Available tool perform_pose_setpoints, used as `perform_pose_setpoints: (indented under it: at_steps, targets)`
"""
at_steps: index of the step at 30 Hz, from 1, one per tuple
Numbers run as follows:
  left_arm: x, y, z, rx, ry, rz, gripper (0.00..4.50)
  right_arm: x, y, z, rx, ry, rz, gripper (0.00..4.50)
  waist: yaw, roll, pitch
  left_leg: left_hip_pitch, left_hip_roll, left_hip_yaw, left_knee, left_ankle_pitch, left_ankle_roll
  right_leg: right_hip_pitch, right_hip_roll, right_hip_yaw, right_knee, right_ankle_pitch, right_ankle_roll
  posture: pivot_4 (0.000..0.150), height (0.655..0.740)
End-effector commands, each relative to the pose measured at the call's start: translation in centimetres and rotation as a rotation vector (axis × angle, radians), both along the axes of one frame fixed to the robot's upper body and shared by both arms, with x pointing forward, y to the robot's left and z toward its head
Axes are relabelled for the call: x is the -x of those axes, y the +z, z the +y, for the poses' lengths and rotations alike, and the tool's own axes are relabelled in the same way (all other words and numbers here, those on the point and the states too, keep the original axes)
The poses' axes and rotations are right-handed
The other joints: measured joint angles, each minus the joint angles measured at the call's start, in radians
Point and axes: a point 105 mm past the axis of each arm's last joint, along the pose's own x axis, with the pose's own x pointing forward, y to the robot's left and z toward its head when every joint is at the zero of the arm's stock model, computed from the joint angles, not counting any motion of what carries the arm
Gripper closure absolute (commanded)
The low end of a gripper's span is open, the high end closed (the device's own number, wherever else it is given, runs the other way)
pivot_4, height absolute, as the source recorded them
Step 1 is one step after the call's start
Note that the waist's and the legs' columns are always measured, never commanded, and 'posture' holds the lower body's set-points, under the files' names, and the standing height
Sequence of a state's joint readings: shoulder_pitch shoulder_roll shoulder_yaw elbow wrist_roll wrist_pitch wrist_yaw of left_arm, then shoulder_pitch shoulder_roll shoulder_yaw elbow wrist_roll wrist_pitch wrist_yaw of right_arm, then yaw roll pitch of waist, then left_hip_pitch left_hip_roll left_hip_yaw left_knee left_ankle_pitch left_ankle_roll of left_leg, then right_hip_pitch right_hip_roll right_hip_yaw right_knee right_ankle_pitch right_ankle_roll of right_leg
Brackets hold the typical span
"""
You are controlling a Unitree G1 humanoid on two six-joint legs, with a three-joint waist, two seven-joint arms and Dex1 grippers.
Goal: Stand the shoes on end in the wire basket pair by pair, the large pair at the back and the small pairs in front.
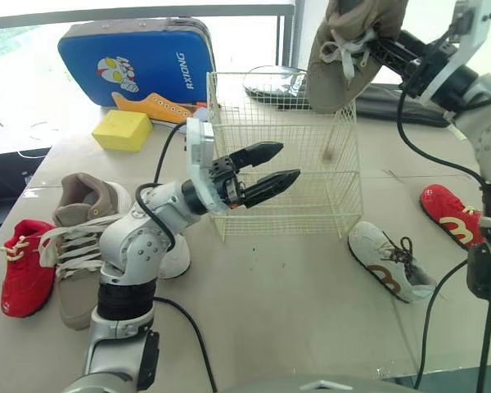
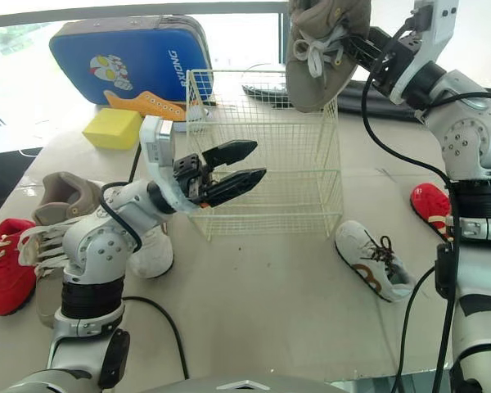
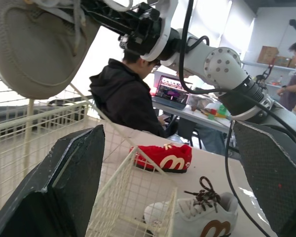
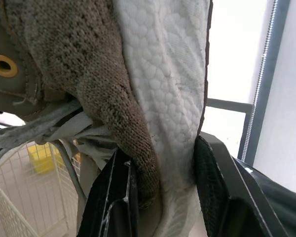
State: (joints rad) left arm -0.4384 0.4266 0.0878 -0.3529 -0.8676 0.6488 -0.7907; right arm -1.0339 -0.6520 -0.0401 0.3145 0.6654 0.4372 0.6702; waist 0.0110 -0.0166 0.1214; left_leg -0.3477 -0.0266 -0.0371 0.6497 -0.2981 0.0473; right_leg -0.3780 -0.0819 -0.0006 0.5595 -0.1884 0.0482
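The big tan suede sneaker [image 1: 348,57] is up in the air, hanging toe-down right over the back right corner of the wire basket [image 1: 311,188], not inside it. It has fuzzy suede sides, floppy off-white laces, a smooth pale sole, a knit brown collar and quilted white lining. The right gripper [image 1: 376,47] is clamped on that collar edge, one black finger on either side of the padding.

The basket is a boxy cream wire grid with an open top and nothing in it, sitting around the middle of the desk [image 1: 295,311].

The left gripper [image 1: 288,162] is spread wide and holding nothing, just in front of the basket's front left corner.

Near the left edge lie the matching tan sneaker [image 1: 78,246] and a small red shoe [image 1: 24,266], with a small white shoe [image 1: 176,258] tucked under the left arm. By the basket's front right corner lies a white sneaker with dark laces [image 1: 390,262], and there's another red shoe [image 1: 452,214] near the right edge. At the back left sit a yellow foam block [image 1: 124,129], a yellow shoe [image 1: 155,106] and a blue cartoon case [image 1: 139,59].
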Motion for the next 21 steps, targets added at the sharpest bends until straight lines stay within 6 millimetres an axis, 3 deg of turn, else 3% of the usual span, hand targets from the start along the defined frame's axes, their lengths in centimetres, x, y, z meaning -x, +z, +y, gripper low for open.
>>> perform_pose_setpoints:
  at_steps: [1,9,21]
  targets:
    - [0.9,1.2,0.4,0.011,0.014,-0.065,0.00,0.8,2.3,0.5,0.092,0.056,-0.152,3.71,-0.003,0.000,0.000,0.000,0.000,0.000,0.000,0.000,0.000,0.000,0.000,0.000,0.000,0.000,0.000,0.150,0.7400]
    - [1.1,1.3,0.9,0.001,0.042,-0.070,0.00,-0.9,-2.4,1.8,0.235,0.125,-0.124,3.71,-0.005,-0.001,0.000,0.002,0.000,0.000,0.000,0.002,-0.003,0.000,0.000,0.000,0.003,0.000,0.000,0.150,0.7400]
    - [3.0,2.7,3.5,-0.087,0.131,-0.099,0.00,-2.4,-6.0,0.4,0.262,0.104,0.014,3.71,0.001,-0.001,0.001,0.002,-0.002,-0.005,0.000,0.002,-0.004,0.000,0.000,0.000,0.011,0.000,0.000,0.150,0.7400]
